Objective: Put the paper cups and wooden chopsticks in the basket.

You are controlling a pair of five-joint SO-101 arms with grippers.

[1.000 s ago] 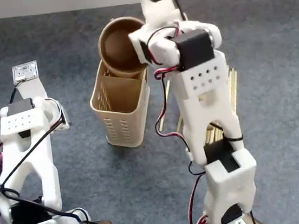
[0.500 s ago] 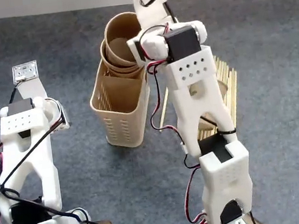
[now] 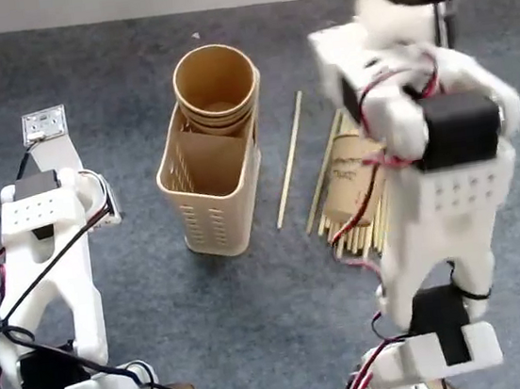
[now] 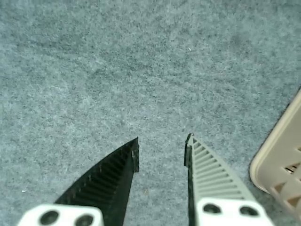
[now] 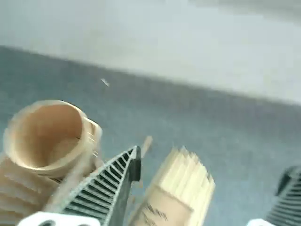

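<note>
On the grey worktop [image 3: 113, 80], upright, a tan slotted basket [image 3: 211, 196]. Nested in its far end, a stack of cups [image 3: 215, 81], mouths up, standing above the rim. Just beside the basket on the right arm's side, flat on the worktop, a single chopstick [image 3: 290, 158]; beyond that, a bundle [image 3: 355, 235] of chopsticks in a paper sleeve [image 3: 344, 179], partly under the right arm [image 3: 448, 181]. Right tool [image 5: 214, 165] spread wide, gripping nothing, raised above the bundle with the cups off to one side. Left tool [image 4: 162, 153] parted a moderate way, likewise empty, over bare worktop close by a corner of the basket, not touching it
</note>
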